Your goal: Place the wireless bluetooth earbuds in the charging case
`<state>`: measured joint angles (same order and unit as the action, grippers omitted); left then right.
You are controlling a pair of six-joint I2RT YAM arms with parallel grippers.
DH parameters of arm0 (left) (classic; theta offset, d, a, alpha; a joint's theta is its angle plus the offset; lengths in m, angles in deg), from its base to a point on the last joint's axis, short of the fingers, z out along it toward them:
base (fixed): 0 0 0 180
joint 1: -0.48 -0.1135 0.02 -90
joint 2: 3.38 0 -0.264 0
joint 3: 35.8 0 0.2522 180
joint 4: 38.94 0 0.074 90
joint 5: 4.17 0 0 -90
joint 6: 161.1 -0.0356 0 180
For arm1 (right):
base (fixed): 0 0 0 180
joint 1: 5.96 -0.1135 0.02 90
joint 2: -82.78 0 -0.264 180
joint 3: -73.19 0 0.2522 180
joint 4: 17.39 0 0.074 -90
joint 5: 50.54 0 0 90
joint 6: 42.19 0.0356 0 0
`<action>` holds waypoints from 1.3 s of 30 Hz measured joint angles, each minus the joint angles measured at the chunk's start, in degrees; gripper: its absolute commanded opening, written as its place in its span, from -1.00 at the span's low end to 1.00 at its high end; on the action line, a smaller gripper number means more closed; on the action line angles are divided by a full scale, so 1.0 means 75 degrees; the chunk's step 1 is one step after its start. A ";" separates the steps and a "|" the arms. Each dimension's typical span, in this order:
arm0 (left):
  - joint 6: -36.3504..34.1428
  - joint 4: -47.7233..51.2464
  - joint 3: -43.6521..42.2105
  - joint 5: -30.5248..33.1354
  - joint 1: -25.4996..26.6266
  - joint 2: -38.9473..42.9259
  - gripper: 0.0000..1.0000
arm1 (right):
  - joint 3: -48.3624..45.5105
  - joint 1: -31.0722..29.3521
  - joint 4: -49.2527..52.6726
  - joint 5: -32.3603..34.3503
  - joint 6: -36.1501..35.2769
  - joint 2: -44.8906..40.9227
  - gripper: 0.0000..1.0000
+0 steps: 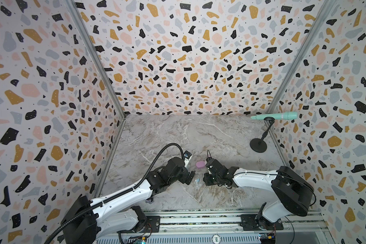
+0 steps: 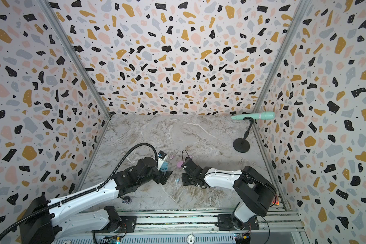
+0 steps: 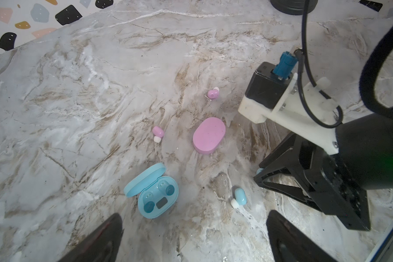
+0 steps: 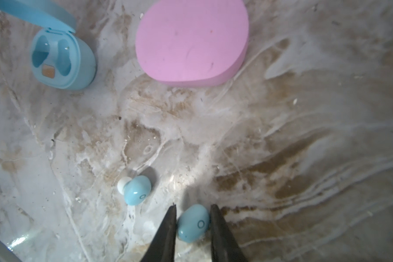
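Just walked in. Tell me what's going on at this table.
The right gripper is opening with one blue earbud between its fingers, down at the marble table. The second blue earbud lies loose beside it. The blue case stands open with both wells empty. The pink case is shut, and two pink earbuds lie loose near it. The left gripper hangs open, holding nothing.

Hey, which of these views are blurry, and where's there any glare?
Right wrist view: blue earbud fairly sharp, pink case soft, white sheen on the table. Left wrist view: its own fingers blurred and dark. Both top views: sharp, evenly lit.
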<state>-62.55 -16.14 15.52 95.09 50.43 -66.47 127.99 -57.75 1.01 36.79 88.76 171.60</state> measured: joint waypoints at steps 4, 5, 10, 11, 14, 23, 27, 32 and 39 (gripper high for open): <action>0.0000 0.0000 0.0000 -0.0009 0.0000 0.0000 1.00 | 0.0012 0.0023 -0.0009 -0.0070 -0.0009 0.0009 -0.41; 0.0000 0.0000 0.0000 -0.0020 0.0000 0.0000 0.99 | 0.0012 0.0026 -0.0015 -0.0082 -0.0009 0.0009 -0.41; 0.0000 0.0003 0.0000 -0.0041 0.0000 0.0000 1.00 | 0.0012 0.0052 -0.0017 -0.0114 -0.0012 0.0009 -0.42; 0.0000 0.0000 0.0000 -0.0047 0.0000 0.0000 1.00 | 0.0012 0.0055 -0.0020 -0.0119 -0.0012 0.0012 -0.42; 0.0000 0.0003 0.0000 -0.0061 0.0000 0.0000 1.00 | 0.0012 0.0082 -0.0026 -0.0137 -0.0012 0.0017 -0.42; 0.0000 0.0000 0.0000 -0.0119 0.0000 0.0000 1.00 | 0.0026 0.0125 -0.0064 -0.0271 -0.0023 0.0035 -0.43; 0.0000 0.0000 0.0000 -0.0163 0.0000 0.0000 1.00 | 0.0026 0.0125 -0.0154 -0.0370 -0.0067 0.0023 -0.44; 0.0000 0.0003 0.0000 -0.0172 0.0000 0.0000 1.00 | 0.0026 0.0125 -0.0216 -0.0423 -0.0140 0.0000 -0.46; 0.0000 0.0000 0.0000 -0.0175 0.0000 0.0000 1.00 | 0.0023 0.0175 -0.0221 -0.0434 -0.0192 0.0000 -0.41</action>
<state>-62.55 -16.14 15.52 93.78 50.43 -66.47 128.16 -56.44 -0.65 33.53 87.32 171.60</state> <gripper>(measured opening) 0.995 0.285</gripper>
